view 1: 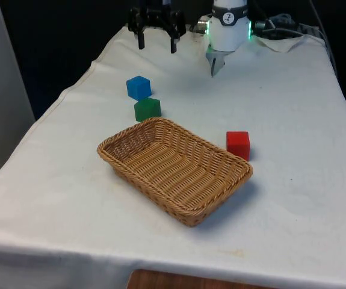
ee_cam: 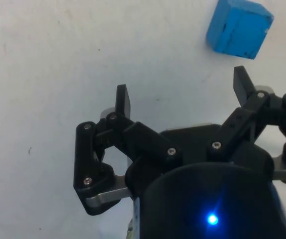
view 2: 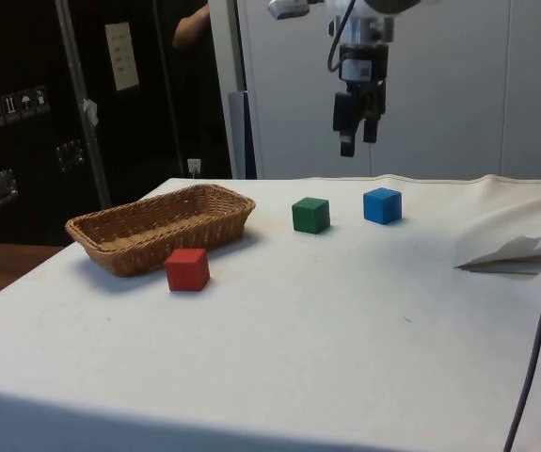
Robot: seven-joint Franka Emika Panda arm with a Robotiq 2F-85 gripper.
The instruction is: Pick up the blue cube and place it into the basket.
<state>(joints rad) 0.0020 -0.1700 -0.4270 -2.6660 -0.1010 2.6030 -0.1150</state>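
Two black fingers spread wide, gripper (view 1: 157, 37) empty at the front view's top centre, high over the cloth

Blue cube (view 1: 138, 87) sits on the white cloth (view 1: 293, 108) below and apart from it, upper left of centre, just beside the green cube (view 1: 147, 109); basket (view 1: 124, 161) lies mid-frame, red cube (view 1: 237, 145) at its right rim; bare cloth runs to the right edge; dark cabinets (view 2: 25, 113) behind in the side view

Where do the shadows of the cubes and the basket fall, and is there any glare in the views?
Front view: soft shadow beside the basket on its right; red cube barely shadowed. Side view: faint shadows under the blue cube and green cube; no glare. Wrist view: even light on the cloth; open gripper dark against it.
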